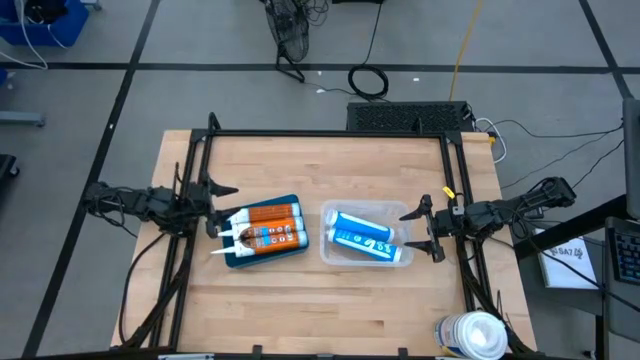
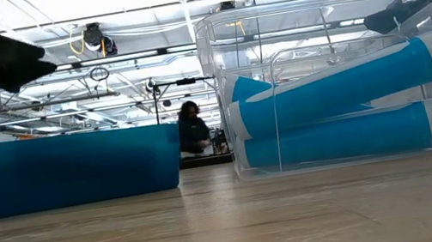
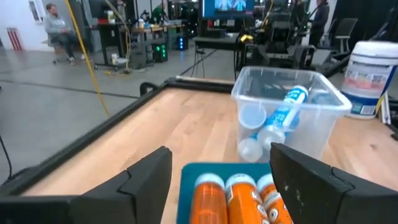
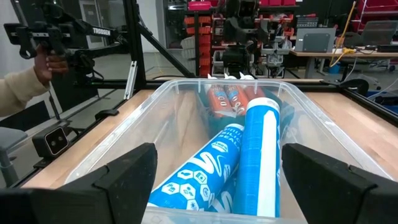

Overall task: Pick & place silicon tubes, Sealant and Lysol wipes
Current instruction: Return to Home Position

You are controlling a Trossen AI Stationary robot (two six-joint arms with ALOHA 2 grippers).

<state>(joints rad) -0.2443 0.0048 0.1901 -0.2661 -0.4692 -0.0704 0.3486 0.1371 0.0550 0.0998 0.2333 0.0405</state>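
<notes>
Both arms hang above the wooden table (image 1: pixel 330 300), one at each side, and neither carries anything. The left gripper (image 1: pixel 221 210) is over the left end of the blue bin (image 2: pixel 58 168), with its fingers partly open and empty. In its wrist view the two dark fingers frame the bin's near end. Three orange sealant bottles (image 1: pixel 272 225) lie side by side in that bin, white nozzles pointing toward the left arm. Just beside it, toward the right, stands the clear plastic bin (image 1: pixel 395 212), which holds at least two blue-and-white silicone tubes (image 1: pixel 362 238) lying lengthwise, one resting partly on another. The right gripper (image 1: pixel 427 230) is at the clear bin's right end, its fingers parted wide with nothing between them. In the low view both grippers show only as dark shapes at the upper corners, well clear of the table and the bins. The Lysol wipes (image 1: pixel 472 335), a fat canister with a white domed lid, stand upright at the table's near right corner, well apart from both bins and from both grippers. Off the table, the right wrist view shows a person's hand (image 4: pixel 42 62) in a light sleeve gripping a dark device.
</notes>
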